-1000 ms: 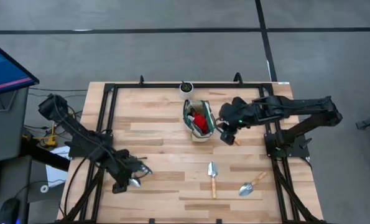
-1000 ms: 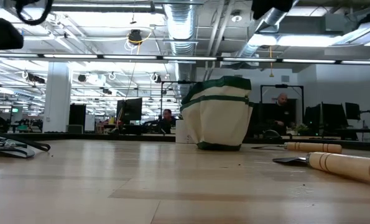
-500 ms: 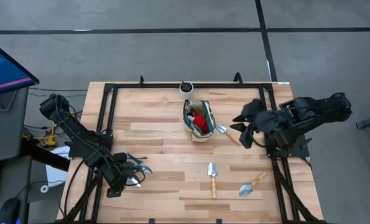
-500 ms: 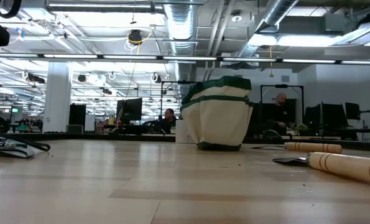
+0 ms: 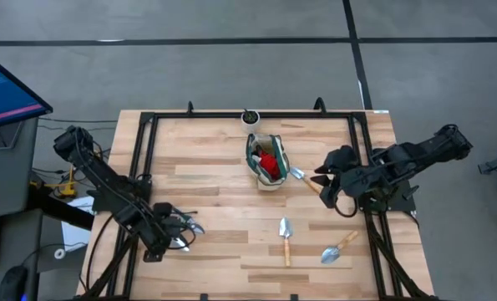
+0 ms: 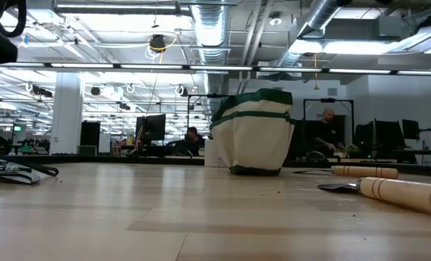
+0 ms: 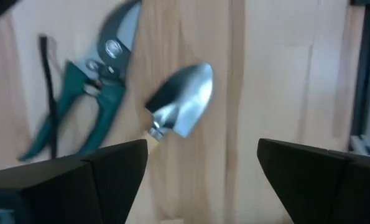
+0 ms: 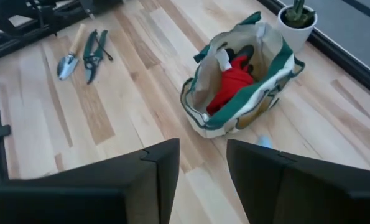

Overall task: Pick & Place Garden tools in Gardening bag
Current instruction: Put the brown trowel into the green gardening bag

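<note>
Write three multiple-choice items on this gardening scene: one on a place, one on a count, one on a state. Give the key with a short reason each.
1. Where is the small white pot with the plant?
A. By the table's far edge, just beyond the gardening bag
B. Inside the bag
C. Beside the pruning shears

2. How many trowels lie on the table outside the bag?
A. Two
B. Four
C. Six

3. How are the left gripper's fingers?
A. Shut on the shears
B. Shut on a trowel
C. Open, holding nothing

Key: 1 A, the high view shows the pot past the bag at the edge. 2 B, one by the bag, two near the front, one beside the pruning shears. 3 C, the left wrist view shows fingers apart above the trowel.
</note>
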